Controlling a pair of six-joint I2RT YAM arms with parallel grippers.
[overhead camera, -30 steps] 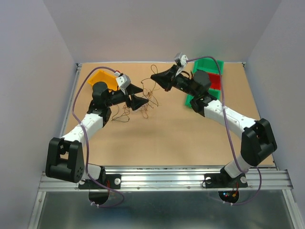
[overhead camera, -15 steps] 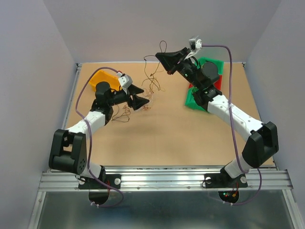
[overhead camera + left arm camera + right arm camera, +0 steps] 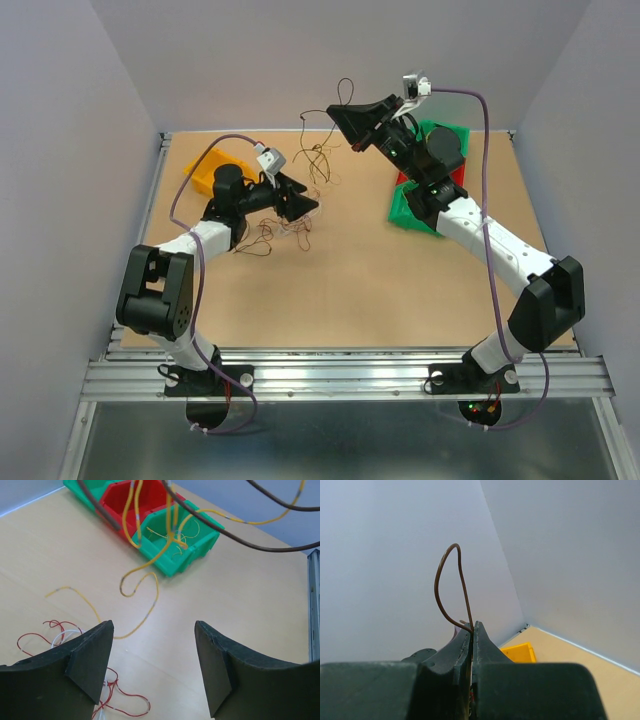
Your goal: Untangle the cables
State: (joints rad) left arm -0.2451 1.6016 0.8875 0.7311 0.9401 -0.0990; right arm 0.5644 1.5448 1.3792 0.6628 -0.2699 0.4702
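Right jaws clamp the brown cable high; left jaws hang released, and only part of the tangle is lifted off the desk.

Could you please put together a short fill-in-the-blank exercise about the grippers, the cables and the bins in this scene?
1. The cable pinched in the right gripper is ___ in colour.
2. The left gripper hovers above the table with its jaws ___.
3. The red bin sits between two ___ bins.

Missing words: brown; open; green.
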